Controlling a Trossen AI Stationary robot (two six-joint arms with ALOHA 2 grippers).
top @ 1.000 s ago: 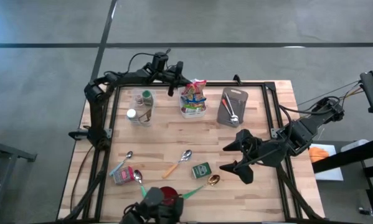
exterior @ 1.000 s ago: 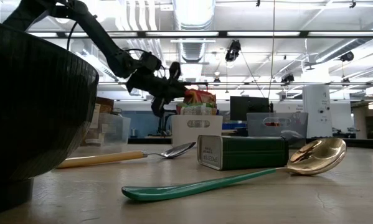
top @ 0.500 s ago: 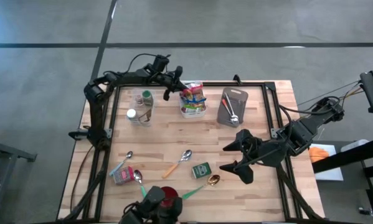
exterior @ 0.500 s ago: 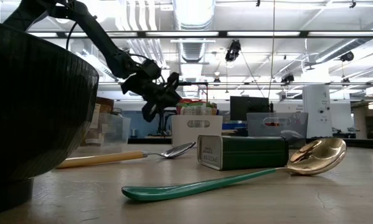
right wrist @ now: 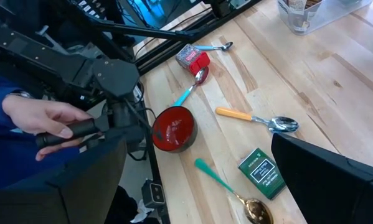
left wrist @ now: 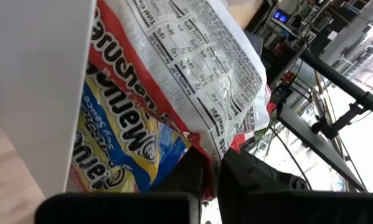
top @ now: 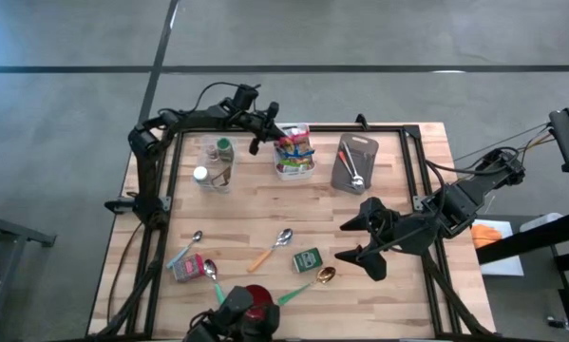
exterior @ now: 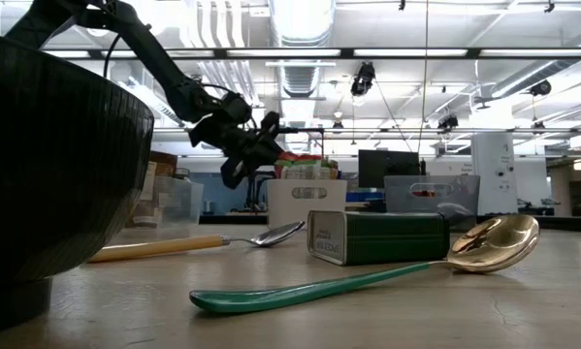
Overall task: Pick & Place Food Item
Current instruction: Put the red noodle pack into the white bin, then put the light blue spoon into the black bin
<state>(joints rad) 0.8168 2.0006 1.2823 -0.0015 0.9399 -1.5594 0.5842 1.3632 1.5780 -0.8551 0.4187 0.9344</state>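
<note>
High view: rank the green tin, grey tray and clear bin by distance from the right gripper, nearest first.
From the right gripper, open over the table's right side:
1. Green tin, just to its left, toward the near edge.
2. Grey tray, at the far edge, holding a spoon.
3. Clear bin, far left, across the table.

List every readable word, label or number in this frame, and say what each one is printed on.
"Maruchan": the yellow and red noodle packets in the white bin, slanted in the left wrist view.
Nutrition panel on the packet's white back: too small to read.
Green tin label: blurred.
Red can: unreadable.
</note>
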